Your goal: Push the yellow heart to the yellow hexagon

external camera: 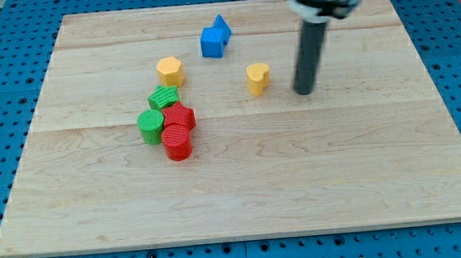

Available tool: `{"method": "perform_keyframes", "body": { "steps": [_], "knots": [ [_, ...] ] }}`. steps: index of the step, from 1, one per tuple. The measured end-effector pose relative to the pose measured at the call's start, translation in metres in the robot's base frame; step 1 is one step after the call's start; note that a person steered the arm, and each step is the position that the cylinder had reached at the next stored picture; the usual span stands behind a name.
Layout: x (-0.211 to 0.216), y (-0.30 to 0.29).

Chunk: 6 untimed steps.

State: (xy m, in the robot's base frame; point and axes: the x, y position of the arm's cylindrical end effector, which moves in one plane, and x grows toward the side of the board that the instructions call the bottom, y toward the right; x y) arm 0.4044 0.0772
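Note:
The yellow heart (258,77) lies on the wooden board right of centre, toward the view's top. The yellow hexagon (170,70) lies to its left, about a hundred pixels away, slightly higher in the view. My tip (303,91) rests on the board just right of the yellow heart and a little below it, with a small gap between them. The dark rod rises from the tip toward the view's top.
Two blue blocks (216,38) touch each other above and between the two yellow blocks. A cluster of a green block (163,98), a green cylinder (150,126), a red block (180,116) and a red cylinder (178,141) sits below the hexagon. The board's edge (247,240) borders blue pegboard.

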Motion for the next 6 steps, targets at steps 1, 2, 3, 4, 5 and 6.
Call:
{"method": "perform_keyframes", "body": {
  "steps": [1, 2, 3, 4, 5, 6],
  "knots": [
    [-0.013, -0.024],
    [-0.02, 0.01],
    [-0.025, -0.031],
    [-0.031, -0.095],
    [-0.034, -0.144],
    [-0.032, -0.13]
  ]
}}
